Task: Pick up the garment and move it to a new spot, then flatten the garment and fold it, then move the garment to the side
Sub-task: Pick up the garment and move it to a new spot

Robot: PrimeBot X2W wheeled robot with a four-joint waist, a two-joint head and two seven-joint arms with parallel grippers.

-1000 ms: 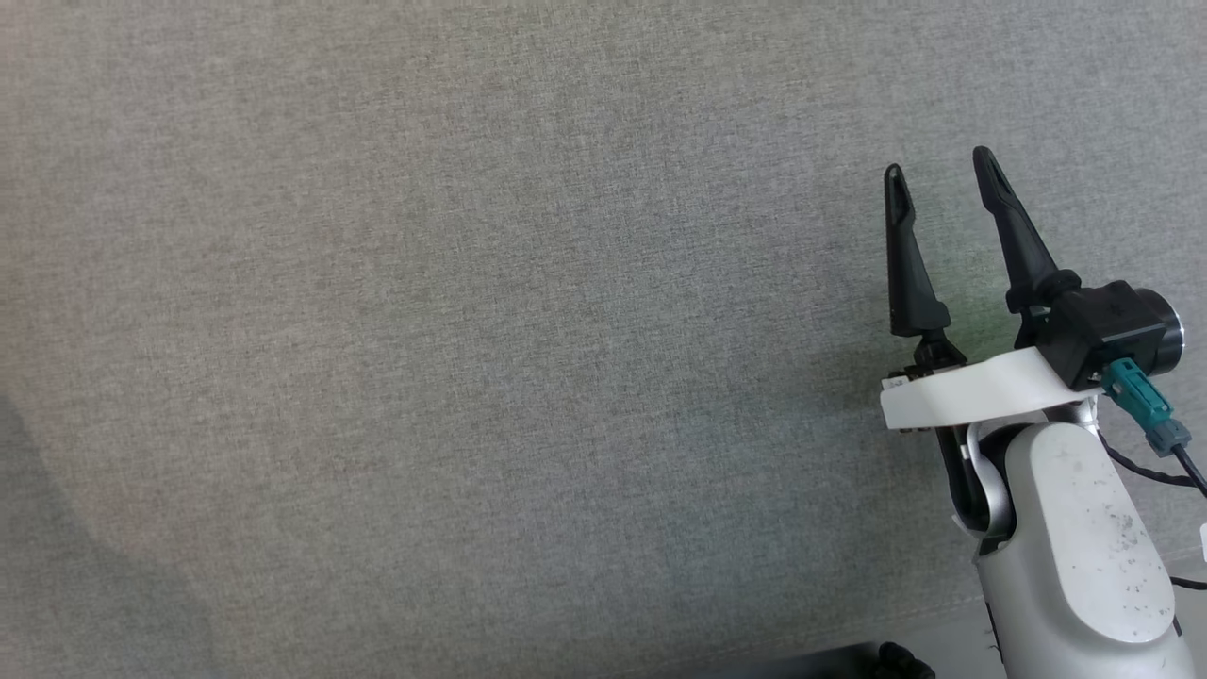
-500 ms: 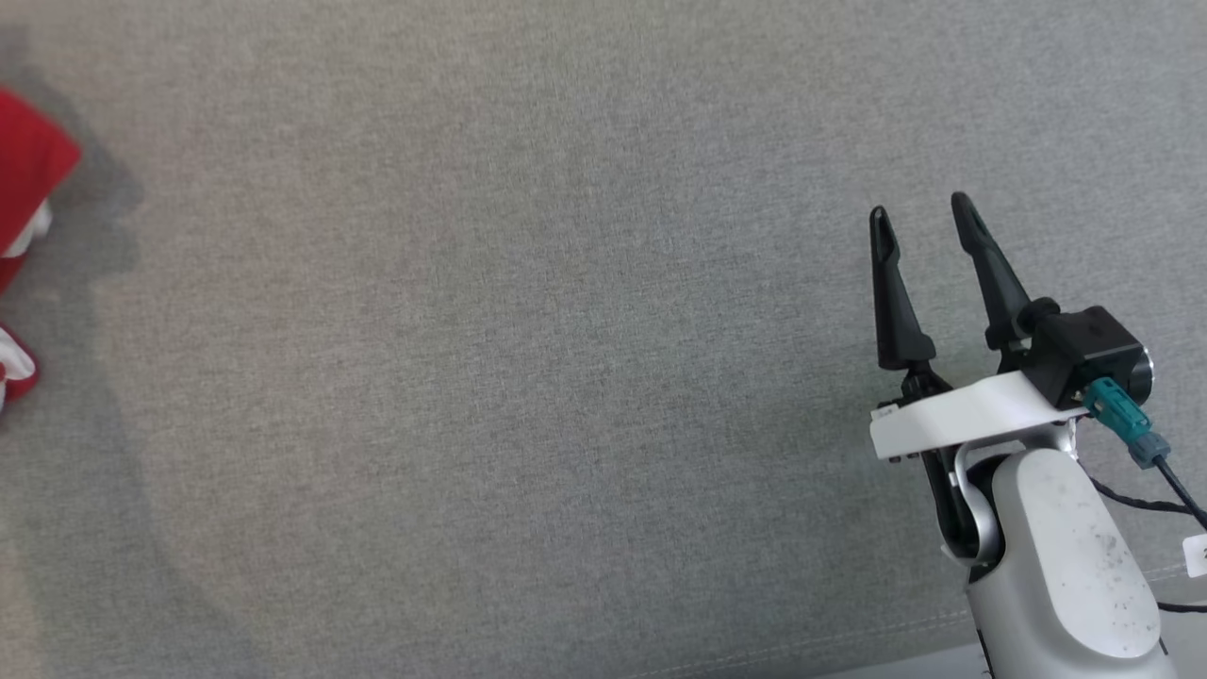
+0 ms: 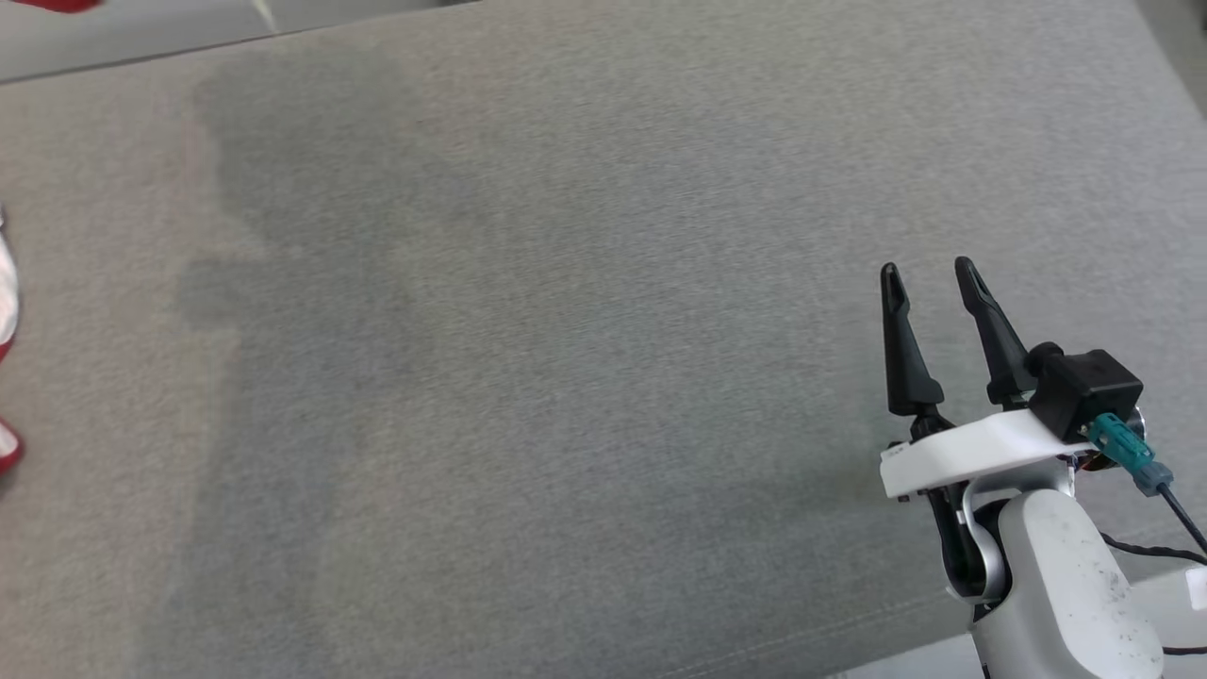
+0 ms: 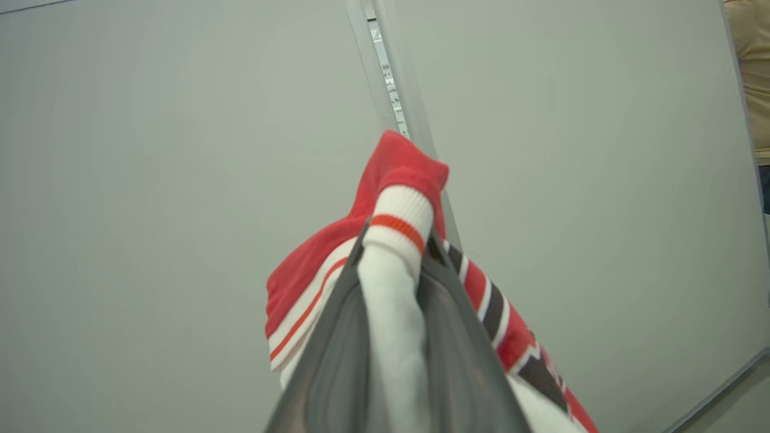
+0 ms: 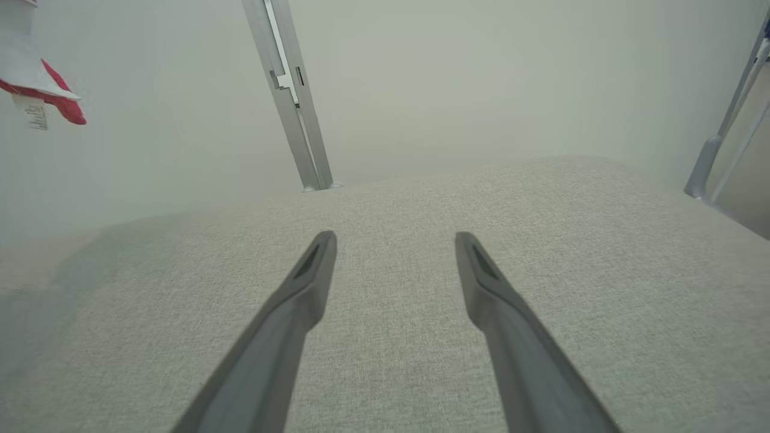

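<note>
The left claw (image 4: pixel 396 238) was clenched on the red-and-white garment (image 4: pixel 313 270), a white cuff pinched between its fingers, clear of the grey table (image 3: pixel 566 377). The right claw (image 3: pixel 927 267) hung released above the table at 4 o'clock. Since half a second before, the head camera had swung, and the garment showed as a mere sliver at 9 o'clock.

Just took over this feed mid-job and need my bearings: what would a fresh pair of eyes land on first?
The red and white striped garment, bunched and clamped in the left gripper, at the middle of the left wrist view. Next, the right gripper, open and holding nothing, at the head view's lower right above the wide grey fabric surface.
</note>
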